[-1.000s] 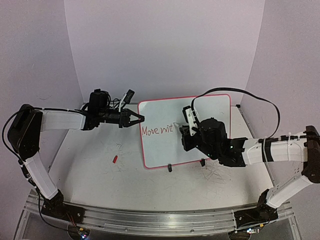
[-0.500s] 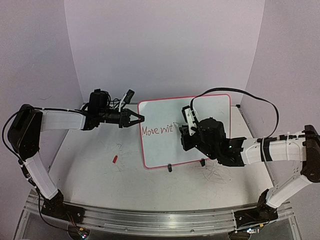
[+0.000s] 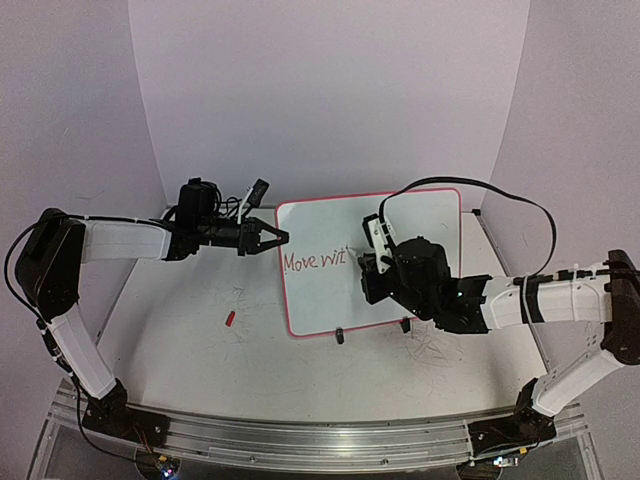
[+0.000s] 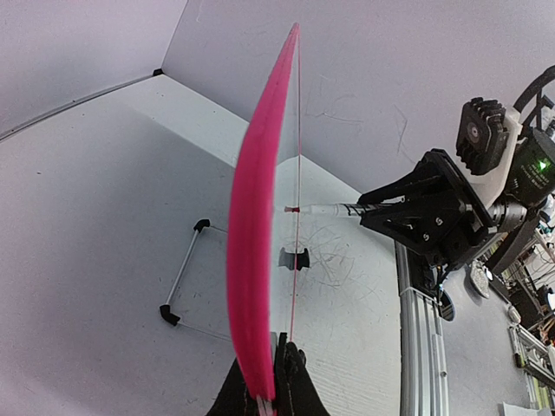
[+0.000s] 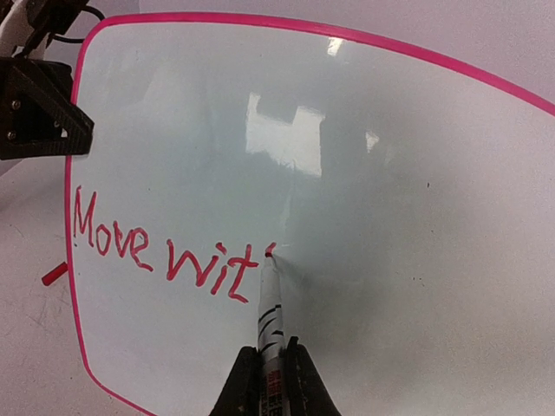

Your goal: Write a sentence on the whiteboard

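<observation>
Two arms are meeting at the whiteboard (image 3: 330, 225), which is standing up on its black clip feet (image 3: 339, 336) toward the far middle of the table (image 3: 200, 360), its glossy face turned to the arms. The left gripper (image 3: 283, 237) is reaching in from the left and pinching the board's red rim on its left edge; in the left wrist view its fingers (image 4: 290, 386) are sitting closed tight on either side of that thin rim, with the board seen edge-on. The right gripper (image 5: 271, 360) is coming at the face from the right side, its jaws closed narrowly around the barrel of a white marker (image 5: 270, 303) with black bands. The marker's red tip is touching the board just to the right of the last letter written. The sentence (image 5: 165, 247) is running in one red line across the left half of the board, about halfway up, and is reading "Move wit", with a small fresh red mark showing at the tip. From the left wrist view the marker (image 4: 325, 210) is standing roughly square to the board's surface. A small red piece (image 3: 229, 318) is lying on the table to the left of the board, well apart from it, and grey scribbles (image 3: 435, 350) are showing on the tabletop near the board's right foot.
</observation>
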You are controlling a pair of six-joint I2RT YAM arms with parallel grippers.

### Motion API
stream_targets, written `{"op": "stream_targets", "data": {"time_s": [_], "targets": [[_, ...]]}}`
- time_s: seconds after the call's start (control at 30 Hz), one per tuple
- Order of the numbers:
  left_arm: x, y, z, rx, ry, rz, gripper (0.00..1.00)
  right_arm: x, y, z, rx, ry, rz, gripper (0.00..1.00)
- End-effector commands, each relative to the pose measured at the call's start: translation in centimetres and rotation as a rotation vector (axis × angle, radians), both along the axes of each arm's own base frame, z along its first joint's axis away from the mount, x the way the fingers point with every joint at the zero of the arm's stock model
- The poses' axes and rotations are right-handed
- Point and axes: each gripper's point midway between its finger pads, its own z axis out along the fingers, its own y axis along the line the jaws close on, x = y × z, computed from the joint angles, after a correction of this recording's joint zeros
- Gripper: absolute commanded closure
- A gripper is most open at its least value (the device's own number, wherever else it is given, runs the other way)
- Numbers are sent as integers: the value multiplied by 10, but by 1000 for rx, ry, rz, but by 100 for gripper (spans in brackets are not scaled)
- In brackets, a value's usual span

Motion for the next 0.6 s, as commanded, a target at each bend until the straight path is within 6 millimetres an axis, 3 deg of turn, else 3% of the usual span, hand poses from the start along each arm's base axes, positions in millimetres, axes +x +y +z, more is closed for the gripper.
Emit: {"op": "stream_targets", "data": {"time_s": [0.0,0.57], "targets": [[2,1,8,22,-121,16,100,3,-2,2,8,10,-21,100],[2,1,7,24,-120,16,100,-7,-5,-18,-10,69,3,100]]}}
